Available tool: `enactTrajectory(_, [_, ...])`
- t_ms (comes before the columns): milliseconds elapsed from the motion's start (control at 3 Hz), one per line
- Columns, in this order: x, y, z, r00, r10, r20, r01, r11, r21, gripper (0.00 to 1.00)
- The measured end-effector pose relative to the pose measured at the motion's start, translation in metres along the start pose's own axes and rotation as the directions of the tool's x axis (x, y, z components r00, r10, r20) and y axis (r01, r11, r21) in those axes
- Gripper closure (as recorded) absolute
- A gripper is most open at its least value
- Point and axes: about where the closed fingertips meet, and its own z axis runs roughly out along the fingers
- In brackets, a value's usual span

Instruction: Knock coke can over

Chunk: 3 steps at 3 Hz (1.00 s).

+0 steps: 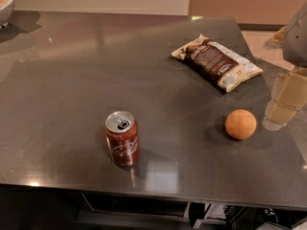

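The coke can [123,138] is a dark-red can with white script and a silver top. It stands upright on the dark grey table [62,95], near the front edge and left of centre. My gripper [283,107] hangs at the far right edge of the view, pale yellow, above the table's right side. It is well to the right of the can, with the orange ball between them, and touches nothing.
An orange ball [241,124] rests on the table right of the can, close to the gripper. A brown-and-white snack bag [217,61] lies flat at the back right. A bowl [5,3] stands at the far left corner. The table's front edge runs just below the can.
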Motion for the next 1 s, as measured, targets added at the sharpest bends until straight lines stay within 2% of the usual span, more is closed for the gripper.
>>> enactTrajectory(333, [0.0, 0.0, 0.0, 1.0, 0.0, 0.0, 0.0, 1.0, 0.0, 0.0])
enactTrajectory(667, [-0.022, -0.001, 0.004, 0.996, -0.034, 0.078, 0.036, 0.9991, -0.023, 0.0])
enactTrajectory(1000, [-0.06, 0.004, 0.016, 0.977, -0.095, 0.192, 0.108, 0.9925, -0.057, 0.0])
